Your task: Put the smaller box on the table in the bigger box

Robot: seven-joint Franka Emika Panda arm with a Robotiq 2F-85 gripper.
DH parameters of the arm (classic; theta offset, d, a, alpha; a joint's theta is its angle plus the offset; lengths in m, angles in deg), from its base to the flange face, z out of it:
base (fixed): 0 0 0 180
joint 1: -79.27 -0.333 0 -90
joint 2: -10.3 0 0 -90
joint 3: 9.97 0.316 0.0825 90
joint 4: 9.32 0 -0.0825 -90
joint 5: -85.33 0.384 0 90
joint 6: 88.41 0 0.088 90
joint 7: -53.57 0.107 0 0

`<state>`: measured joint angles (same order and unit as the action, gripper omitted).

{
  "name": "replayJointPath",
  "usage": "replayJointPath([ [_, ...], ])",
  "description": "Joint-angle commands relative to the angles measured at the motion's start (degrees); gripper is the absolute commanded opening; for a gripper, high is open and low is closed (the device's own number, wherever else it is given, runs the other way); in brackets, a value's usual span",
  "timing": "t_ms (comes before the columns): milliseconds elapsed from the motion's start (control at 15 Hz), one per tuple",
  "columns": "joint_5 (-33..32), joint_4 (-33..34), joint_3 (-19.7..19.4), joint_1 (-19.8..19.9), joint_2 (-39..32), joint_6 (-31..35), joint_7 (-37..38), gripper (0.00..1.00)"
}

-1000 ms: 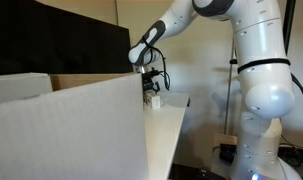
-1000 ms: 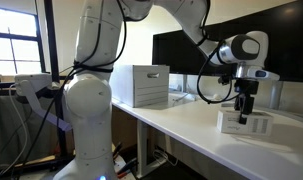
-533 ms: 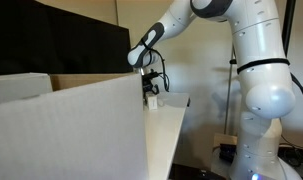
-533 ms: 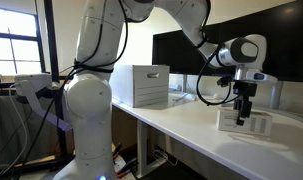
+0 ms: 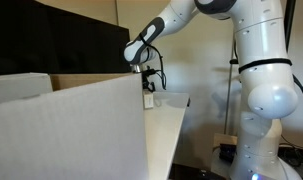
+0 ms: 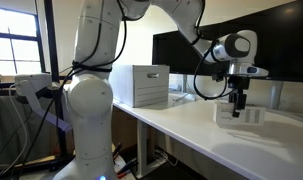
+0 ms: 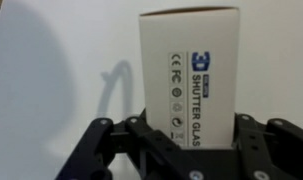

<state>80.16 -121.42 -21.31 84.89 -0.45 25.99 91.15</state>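
**Exterior view, arm in profile.**
- Window [image 6: 11, 45]: far left, daylit.
- Robot arm [image 6: 86, 105]: white, with its base standing in front of the table's near edge.
- The bigger box [image 6: 139, 85]: pale carton standing on the table [image 6: 181, 135], in front of a dark screen [image 6: 186, 45].
- Gripper [image 6: 238, 104]: at the right, pointing straight down, its fingers clenched on the smaller box [image 6: 253, 115].
- The smaller box is under the gripper, still on the tabletop. It is well apart from the bigger box.

**Exterior view, carton in the foreground.**
- The bigger box [image 5: 71, 130]: its pale wall fills the left half of the view.
- Gripper [image 5: 148, 92]: just past the carton's right edge, above the table [image 5: 171, 125]. What it holds is a small white box.
- Robot arm [image 5: 261, 90]: at the right.

**Wrist view.**
- The table [image 7: 51, 60]: plain white, carrying a grey shadow [image 7: 116, 85].
- The smaller box [image 7: 191, 70]: centre of the view, a white face with a blue "3D" logo, black lettering reading "SHUTTER GLAS" and a row of black compliance marks.
- Fingers [image 7: 151, 138]: black, pressed against both sides of the box's near end.
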Motion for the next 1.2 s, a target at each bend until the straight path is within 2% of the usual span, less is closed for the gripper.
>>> replayJointPath([
  [0, -1.98, -2.5, 0.51, -0.6, 5.16, -1.97, 1.29, 0.34],
  [600, -6.64, -1.37, 3.5, -0.4, 16.28, -21.32, -1.83, 0.34],
  [867, -6.37, -0.03, 5.85, -0.62, 20.66, -25.87, -4.16, 0.34],
  [1133, -5.74, 0.51, 8.65, -1.15, 24.2, -27.73, -7.1, 0.34],
])
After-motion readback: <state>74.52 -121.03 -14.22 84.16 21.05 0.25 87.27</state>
